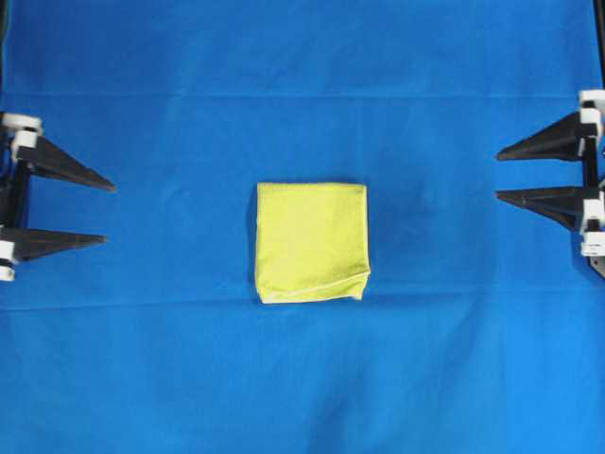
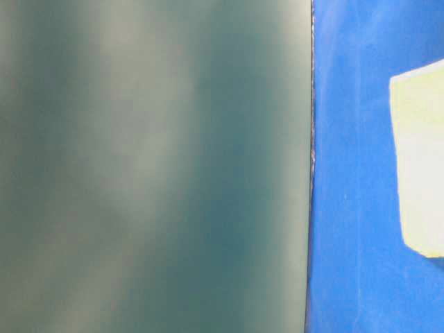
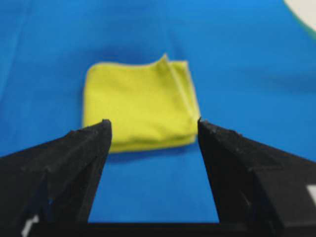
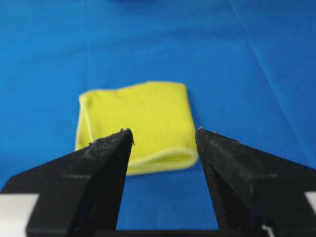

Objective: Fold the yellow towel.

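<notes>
The yellow towel (image 1: 310,242) lies folded into a small, thick square in the middle of the blue cloth, with its layered edges along the front and right sides. It also shows in the left wrist view (image 3: 140,105), in the right wrist view (image 4: 136,123) and at the right edge of the table-level view (image 2: 420,159). My left gripper (image 1: 109,214) stands open at the far left, well away from the towel. My right gripper (image 1: 498,174) stands open at the far right, also apart from it. Neither holds anything.
A large blue cloth (image 1: 302,378) covers the whole table, with faint crease lines. A blurred grey-green surface (image 2: 152,166) fills most of the table-level view.
</notes>
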`<state>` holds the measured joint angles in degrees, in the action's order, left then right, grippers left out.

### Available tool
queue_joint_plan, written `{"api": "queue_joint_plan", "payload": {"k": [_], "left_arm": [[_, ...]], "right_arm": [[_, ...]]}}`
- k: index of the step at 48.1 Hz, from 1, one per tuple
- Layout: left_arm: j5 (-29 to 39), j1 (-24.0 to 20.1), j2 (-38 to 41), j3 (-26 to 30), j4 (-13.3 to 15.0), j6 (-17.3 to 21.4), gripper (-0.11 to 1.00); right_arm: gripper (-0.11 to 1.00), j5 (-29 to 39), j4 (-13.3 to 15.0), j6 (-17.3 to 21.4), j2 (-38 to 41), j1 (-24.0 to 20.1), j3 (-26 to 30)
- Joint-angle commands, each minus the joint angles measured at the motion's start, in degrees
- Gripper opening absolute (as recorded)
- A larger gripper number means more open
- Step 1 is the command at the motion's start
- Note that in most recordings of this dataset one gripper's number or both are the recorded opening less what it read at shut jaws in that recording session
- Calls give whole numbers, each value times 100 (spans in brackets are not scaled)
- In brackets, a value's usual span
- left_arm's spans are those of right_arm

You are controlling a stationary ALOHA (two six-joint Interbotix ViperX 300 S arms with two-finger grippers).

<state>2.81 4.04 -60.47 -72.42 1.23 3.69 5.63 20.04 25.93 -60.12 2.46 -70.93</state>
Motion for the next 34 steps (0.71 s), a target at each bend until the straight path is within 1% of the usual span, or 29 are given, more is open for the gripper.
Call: {"api": "queue_joint_plan", "payload": {"k": [1, 5, 10, 34], "left_arm": [[-62, -149, -316, -202, 9, -53, 67], [-88, -237, -589, -413, 18, -79, 67], [-132, -255, -773, -519, 18, -97, 67], [-141, -255, -756, -527, 18, -114, 67]], "right_arm": [[59, -229, -18, 26, -158, 35, -202], [59, -439, -53, 26, -220, 53, -352], [59, -554, -70, 26, -167, 62, -387], [59, -554, -70, 26, -141, 62, -396]]}}
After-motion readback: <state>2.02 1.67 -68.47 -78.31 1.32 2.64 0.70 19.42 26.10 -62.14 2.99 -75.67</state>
